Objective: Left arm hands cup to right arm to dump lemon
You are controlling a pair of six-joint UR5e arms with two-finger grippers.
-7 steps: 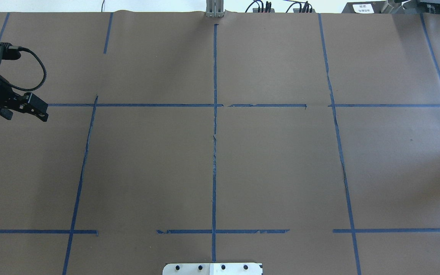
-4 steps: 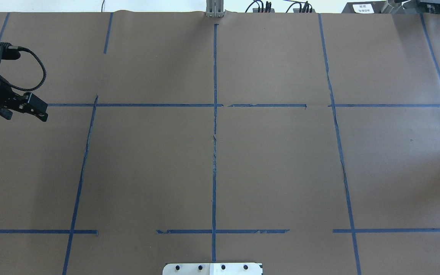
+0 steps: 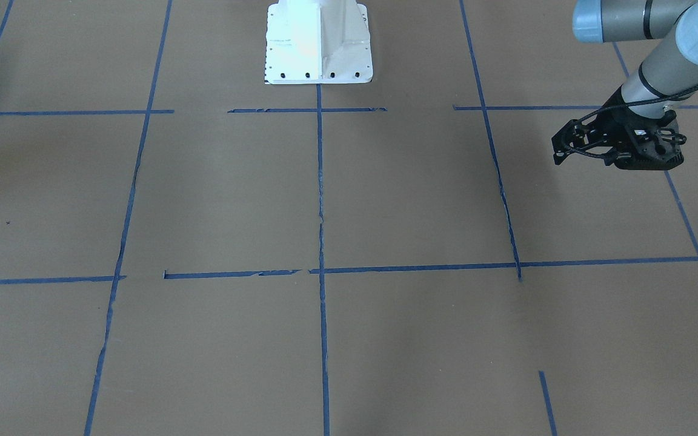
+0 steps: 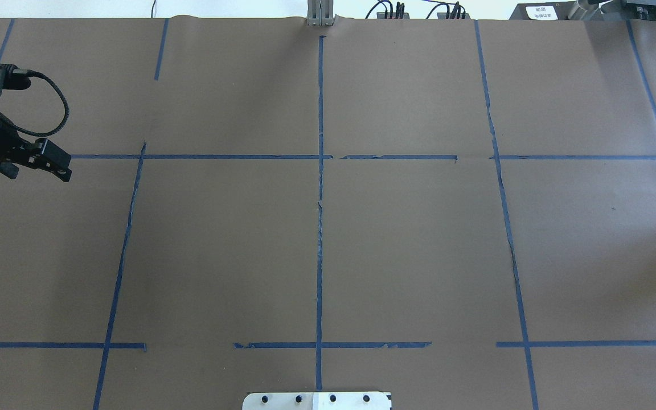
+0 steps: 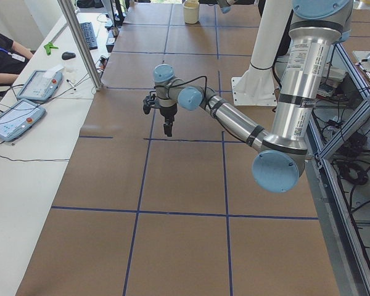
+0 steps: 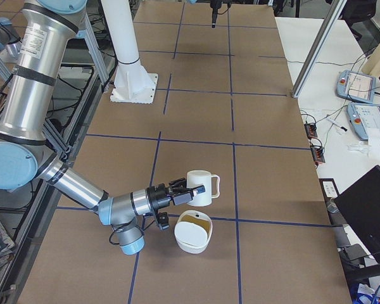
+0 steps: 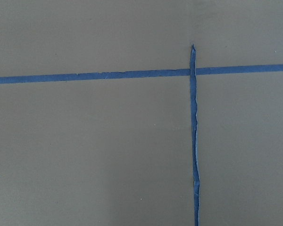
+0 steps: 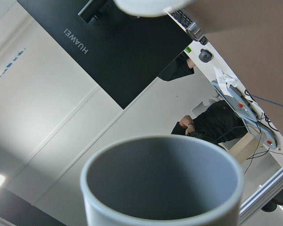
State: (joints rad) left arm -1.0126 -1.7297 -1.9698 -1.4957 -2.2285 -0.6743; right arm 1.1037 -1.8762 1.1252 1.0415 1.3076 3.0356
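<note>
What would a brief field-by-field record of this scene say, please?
left claw: hangs over the table, holding nothing; open
right claw: holding the cup
cup: white, tipped, grey inside, no lemon visible in it
bowl: white, on the table beside the cup, yellowish contents

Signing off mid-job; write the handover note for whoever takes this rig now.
Black open-frame left gripper: open, empty, hanging over the brown paper-covered table.
Black right gripper: holding the white handled mug.
Mug interior grey, empty; white bowl beside it holds something yellowish.
Done: handover, apparently the dump.
Left: set mug down, retract.
</note>
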